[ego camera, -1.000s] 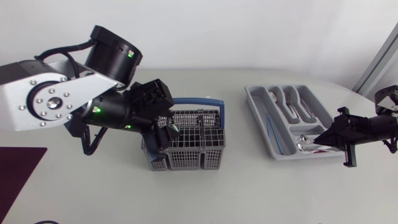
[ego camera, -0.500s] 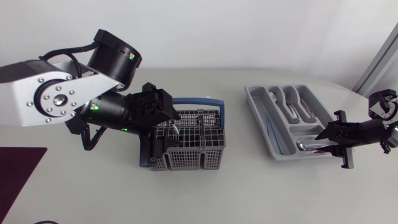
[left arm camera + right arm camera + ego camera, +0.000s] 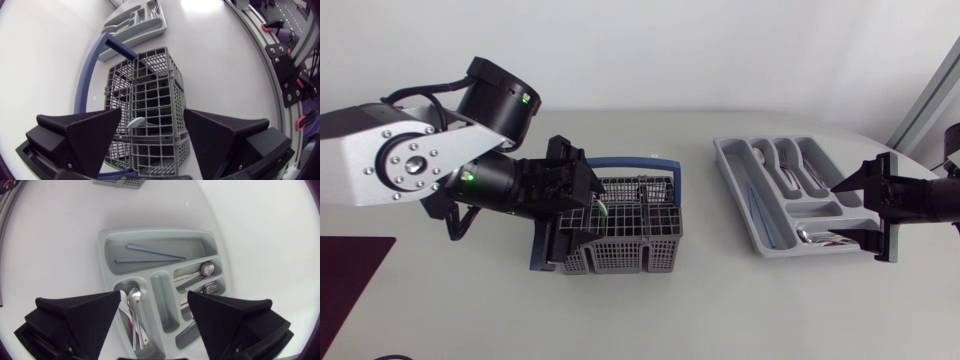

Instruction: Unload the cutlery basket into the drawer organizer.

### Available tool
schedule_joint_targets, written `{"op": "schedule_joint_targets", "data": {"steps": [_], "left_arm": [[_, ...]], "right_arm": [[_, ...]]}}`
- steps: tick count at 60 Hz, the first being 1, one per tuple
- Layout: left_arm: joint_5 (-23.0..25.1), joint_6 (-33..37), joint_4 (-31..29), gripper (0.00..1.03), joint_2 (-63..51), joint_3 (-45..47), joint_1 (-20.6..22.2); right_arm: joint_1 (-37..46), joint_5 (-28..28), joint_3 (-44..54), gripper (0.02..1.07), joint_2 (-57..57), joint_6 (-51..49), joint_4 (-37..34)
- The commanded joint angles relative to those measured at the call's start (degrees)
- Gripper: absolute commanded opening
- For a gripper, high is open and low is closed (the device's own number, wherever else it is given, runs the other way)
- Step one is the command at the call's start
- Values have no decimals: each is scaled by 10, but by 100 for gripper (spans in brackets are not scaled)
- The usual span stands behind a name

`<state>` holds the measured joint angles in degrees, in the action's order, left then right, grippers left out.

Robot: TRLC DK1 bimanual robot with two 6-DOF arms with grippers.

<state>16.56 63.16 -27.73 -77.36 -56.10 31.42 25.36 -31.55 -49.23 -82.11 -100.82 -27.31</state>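
The left gripper (image 3: 558, 212) hangs wide open over the grey cutlery basket (image 3: 632, 238) at mid-table, while the right gripper (image 3: 838, 212), equally spread and empty, hovers at the edge of the partly filled drawer organizer (image 3: 730, 172).

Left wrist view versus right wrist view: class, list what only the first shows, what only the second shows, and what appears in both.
Only the left wrist view: the open left hand, the grid compartments of the cutlery basket under it, the blue handle, and a pale utensil tip inside. Only the right wrist view: the open right hand and clearly laid-out contents: two blue sticks in the long compartment, spoons, a fork. Both: the grey drawer organizer, far off in the left wrist view, and the basket, just an edge strip in the right.
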Motion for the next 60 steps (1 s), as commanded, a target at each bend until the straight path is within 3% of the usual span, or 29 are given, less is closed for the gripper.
{"op": "schedule_joint_targets", "data": {"steps": [1,12,31,46,60], "left_arm": [[8,47,-10,95,13,13,-8],[4,118,-22,95,19,13,-10],[-54,228,-22,95,6,0,6],[-76,292,-23,91,-16,-20,13],[-92,326,-23,70,-45,-45,15]], "right_arm": [[-13,-8,41,102,31,8,-18],[-34,-22,90,102,104,18,-38],[-71,-43,153,102,226,40,-85],[-166,-49,205,102,349,161,-85],[-296,-13,267,102,427,315,-11]]}}
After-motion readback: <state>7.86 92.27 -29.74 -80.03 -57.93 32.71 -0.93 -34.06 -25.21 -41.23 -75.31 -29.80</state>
